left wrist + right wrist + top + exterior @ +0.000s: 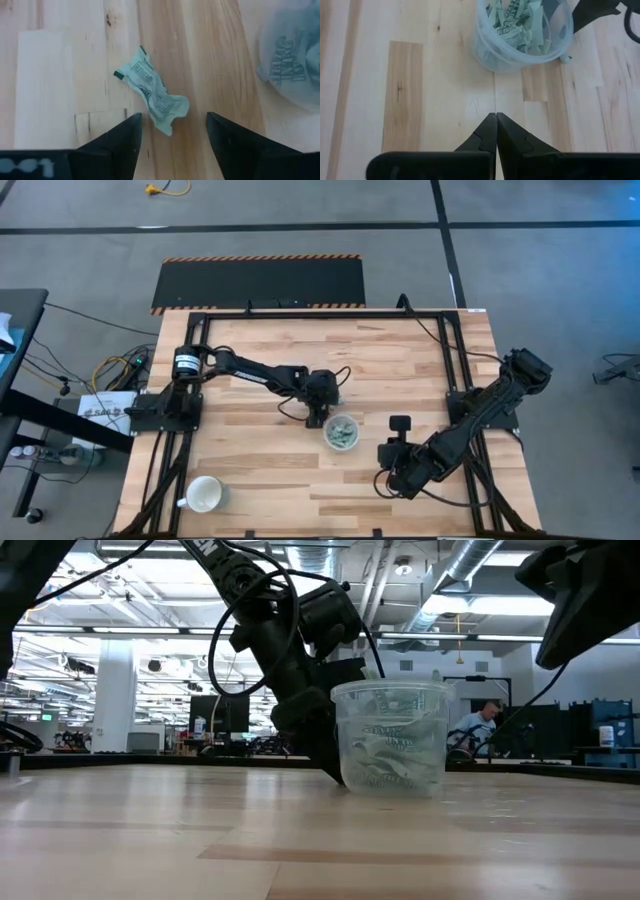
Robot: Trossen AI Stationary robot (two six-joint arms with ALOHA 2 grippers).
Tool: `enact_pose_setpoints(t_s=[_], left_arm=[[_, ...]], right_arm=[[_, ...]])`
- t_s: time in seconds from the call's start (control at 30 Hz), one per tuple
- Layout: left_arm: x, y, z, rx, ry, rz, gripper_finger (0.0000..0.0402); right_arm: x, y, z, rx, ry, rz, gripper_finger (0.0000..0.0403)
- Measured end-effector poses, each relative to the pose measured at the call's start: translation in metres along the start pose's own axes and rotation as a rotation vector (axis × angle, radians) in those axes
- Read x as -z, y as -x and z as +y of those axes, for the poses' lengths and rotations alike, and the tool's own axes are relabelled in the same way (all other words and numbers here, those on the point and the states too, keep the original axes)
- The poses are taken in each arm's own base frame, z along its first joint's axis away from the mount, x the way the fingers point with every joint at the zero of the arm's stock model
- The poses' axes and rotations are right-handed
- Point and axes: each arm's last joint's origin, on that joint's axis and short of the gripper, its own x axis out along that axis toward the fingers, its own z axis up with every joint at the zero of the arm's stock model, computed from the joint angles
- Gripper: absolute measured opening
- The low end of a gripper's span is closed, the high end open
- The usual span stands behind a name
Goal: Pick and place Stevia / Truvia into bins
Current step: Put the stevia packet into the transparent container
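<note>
One crumpled green-and-white sachet (152, 95) lies flat on the tabletop (260, 470), just at twelve o'clock of the clear cup (341, 432) of sachets. The left pincer (172, 132) hangs wide open over it, empty; it should straddle the crumple squarely, press low, then close. The right pincer (496, 131) waits shut at five o'clock.

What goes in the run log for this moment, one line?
left tool: open over crumpled sachet on table | cup: holds sachets | right tool: shut, waiting short of cup

You're looking at two dark jointed arms, black cables looping off them (pale lettering beside the left gripper (172, 127)).
</note>
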Motion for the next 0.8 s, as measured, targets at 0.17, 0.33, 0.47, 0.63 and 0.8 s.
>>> enact_pose_setpoints(t_s=[0.17, 0.33, 0.47, 0.63, 0.8], left_arm=[[0.0000, 0.0000, 0.0006, -0.025, 0.003, 0.003, 0.0161], [0.0003, 0.0002, 0.0013, -0.049, 0.007, 0.009, 0.0081], [0.0005, 0.0003, 0.0014, -0.054, 0.007, 0.013, 0.0017], [0.0008, 0.0004, 0.0015, -0.054, 0.007, 0.015, 0.0009], [0.0010, 0.0006, 0.0017, -0.062, 0.007, 0.019, 0.0002]], right_arm=[[-0.0002, -0.0001, -0.0002, 0.006, -0.001, -0.005, 0.0000], [-0.0002, 0.0000, -0.0002, 0.007, -0.017, -0.005, 0.0000], [-0.0002, 0.0000, -0.0002, 0.009, -0.016, -0.006, 0.0000], [-0.0002, -0.0001, -0.0003, 0.009, -0.017, -0.006, 0.0000], [-0.0002, 0.0000, -0.0002, 0.009, -0.017, -0.006, 0.0000]])
